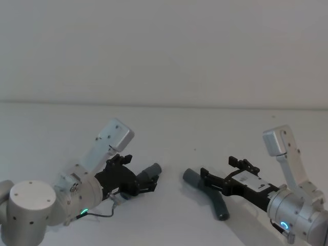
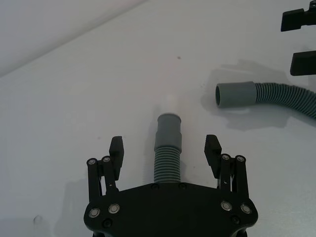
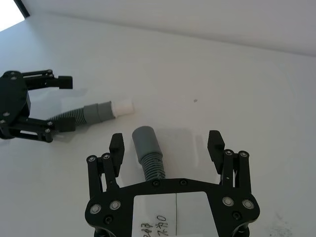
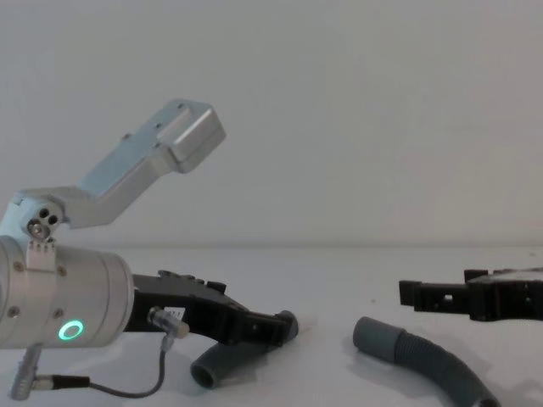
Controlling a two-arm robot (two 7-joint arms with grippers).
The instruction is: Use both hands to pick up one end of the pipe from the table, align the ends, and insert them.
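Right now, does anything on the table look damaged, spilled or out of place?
Nothing stands out. The white-tipped hose and the socket hose lie intact on the table, one within the open left pincer, the other within the open right pincer, not yet joined.

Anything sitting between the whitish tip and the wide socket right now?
Nothing. In the left wrist view, just bare table separates the whitish tip from the wide socket.

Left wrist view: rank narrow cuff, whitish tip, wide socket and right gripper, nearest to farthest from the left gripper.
1. Narrow cuff, between the left gripper's open jaws.
2. Whitish tip, just beyond that cuff.
3. Wide socket, farther off, toward the robot's right.
4. Right gripper, beyond the socket.
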